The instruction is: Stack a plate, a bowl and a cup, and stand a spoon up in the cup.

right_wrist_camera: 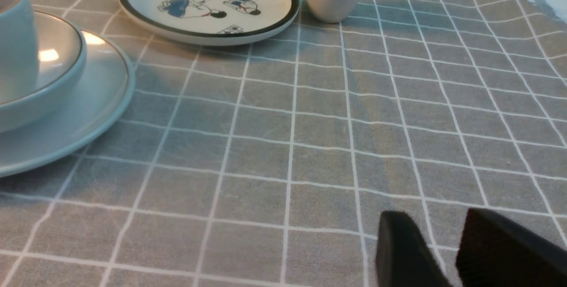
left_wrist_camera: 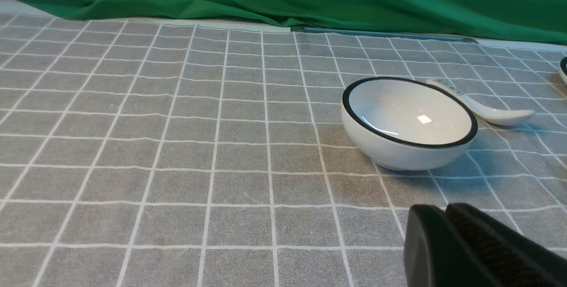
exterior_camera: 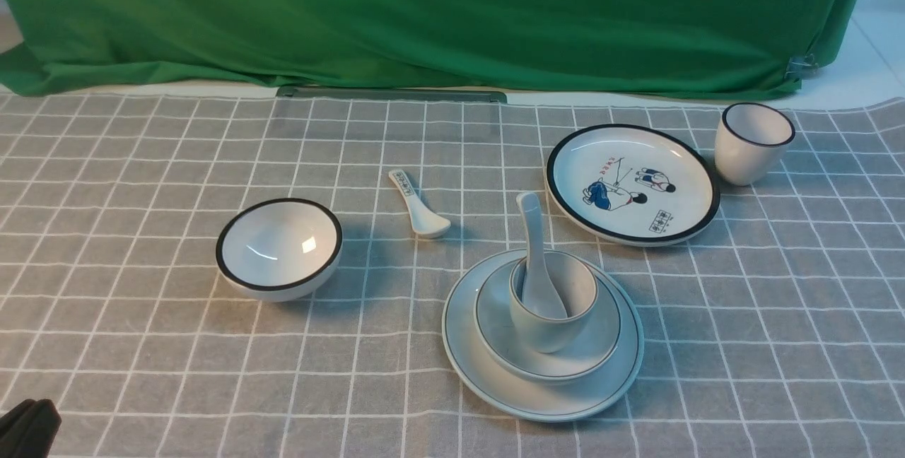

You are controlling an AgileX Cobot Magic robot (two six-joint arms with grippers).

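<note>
Right jaws parted, left shut; cartoon plate (exterior_camera: 633, 182) writing perhaps illegible.

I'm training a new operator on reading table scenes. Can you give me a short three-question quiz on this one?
1. True or false: the plain pale blue-white ceramic soup spoon stands in the handleless pale blue-white cup.
2. What lies directly under that cup?
A. the white bowl with a thick black rim
B. the shallow pale blue-white bowl with a thin dark rim line
C. the black-rimmed plate with cartoon figures
3. Fill in: the stack's lowest piece is the large plain pale blue-white round ____.

Key: 1 true; 2 B; 3 plate.
</note>
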